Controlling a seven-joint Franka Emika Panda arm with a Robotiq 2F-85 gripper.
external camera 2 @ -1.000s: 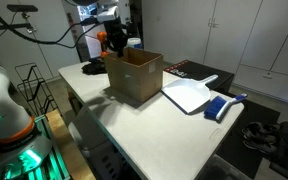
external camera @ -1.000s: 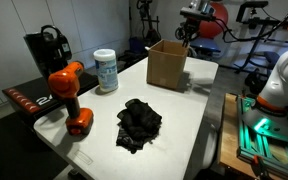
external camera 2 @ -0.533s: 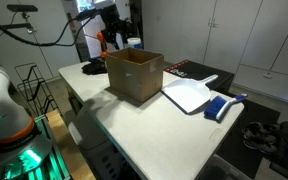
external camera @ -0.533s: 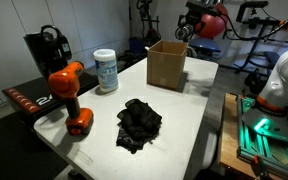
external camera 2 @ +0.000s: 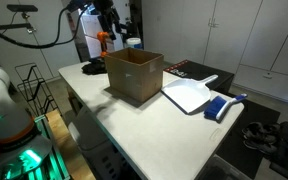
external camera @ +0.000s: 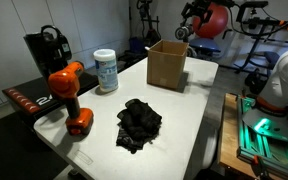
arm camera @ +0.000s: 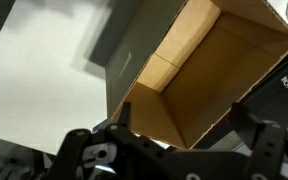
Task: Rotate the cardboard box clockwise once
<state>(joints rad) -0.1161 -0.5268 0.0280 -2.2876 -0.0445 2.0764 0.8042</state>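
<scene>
My pincer (external camera: 182, 31) has climbed over the last second. It was close over the far rim of the cardboard box (external camera: 167, 64), and it now hangs well above and behind that rim, touching nothing. The box itself has not shifted in either exterior view: same spot, same facing, open top up.

So nothing has been turned in this stretch. I judge that I am drawing off from the box, not working on it. I cannot tell from here whether the clockwise turn is already made or whether I am only pulling back for a better approach. The box's sides run roughly parallel to the table's edges, which would fit either case.

The box stands flat on the white table (external camera: 200, 112), towards its far end. The white canister (external camera: 106, 70) stands off to one side of it with a gap between them. The black cloth (external camera: 139, 123) and the orange drill (external camera: 69, 96) lie nearer the camera, well apart from the box. In an exterior view, a white dustpan (external camera 2: 189, 96) lies just beside the box on the other side.

In the wrist view I look straight down into the bare brown inside of the box. My fingers (arm camera: 92, 158) frame the bottom of that picture, spread wide, with only the box far below showing in the gap. The pincer is released and empty.

If the turn is still to come, I will have to come back down and set a finger against a wall or a corner. The box is light and topless, so it may skid or tip instead of pivoting.
</scene>
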